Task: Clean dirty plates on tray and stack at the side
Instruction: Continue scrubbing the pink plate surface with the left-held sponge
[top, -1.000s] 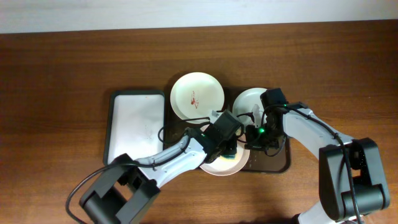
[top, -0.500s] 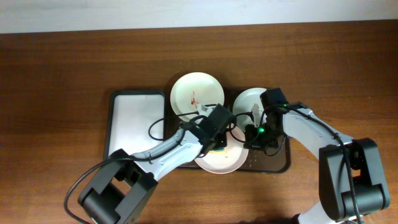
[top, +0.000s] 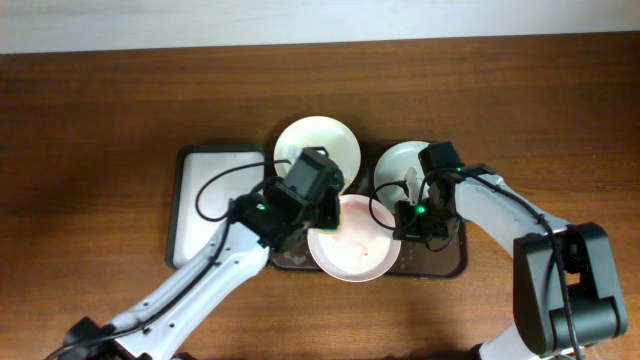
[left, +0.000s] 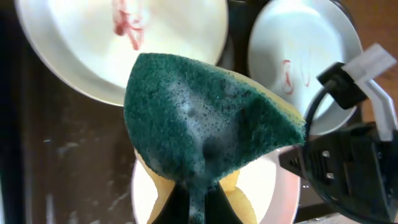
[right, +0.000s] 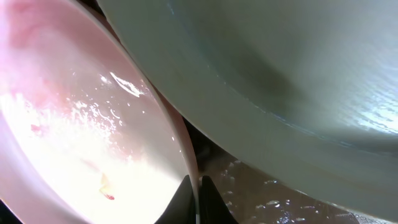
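Note:
Three plates lie on the dark wet tray (top: 440, 262). A white plate (top: 318, 148) with a red stain is at the back, and it also shows in the left wrist view (left: 93, 43). A mint-green plate (top: 400, 162) is at the right, with a red squiggle (left: 298, 62). The front plate (top: 355, 250) carries a pink soapy smear (right: 74, 124). My left gripper (left: 199, 202) is shut on a soapy green-and-yellow sponge (left: 211, 118), held above the plates. My right gripper (right: 198, 190) is shut on the front plate's right rim, beside the mint plate (right: 280, 62).
A smaller white-bottomed, black-rimmed tray (top: 215, 200) lies left of the dark tray, partly under my left arm. Brown tabletop surrounds both trays. My right arm (left: 348, 162) stands close to the right of the sponge.
My left gripper has moved the sponge off the front plate, up and to the left. The plate's pink-smeared surface is now uncovered. My right gripper has stayed on the rim.

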